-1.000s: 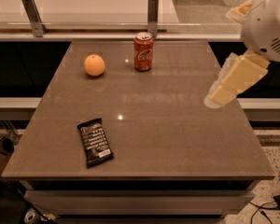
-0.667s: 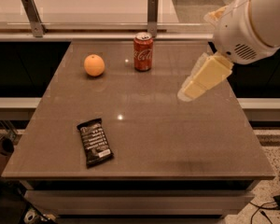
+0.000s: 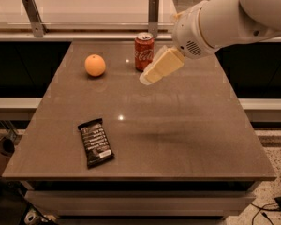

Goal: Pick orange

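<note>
A: Whereabouts of the orange [image 3: 95,65]?
B: Back left part of the table [image 3: 187,125], resting on the top, left of the red can [image 3: 144,51] and apart from it.
A: Long axis, heading?
B: None to give: round, equally wide every way, with no stem end to be made out.
A: Anything hidden or cut off?
B: Arm [image 3: 225,18] cut by the top and right edges. Lower right of the can perhaps just behind the gripper [image 3: 147,78]. Print on the black wrapper [image 3: 95,142] near the front left corner unreadable.
A: Pose of the arm?
B: Stretched in from the upper right, sloping down to the left. Gripper hanging above the table, just beside the can on the right, tip aimed down-left, well apart from the orange.
A: Spread or pressed together?
B: Spread, fully open.
</note>
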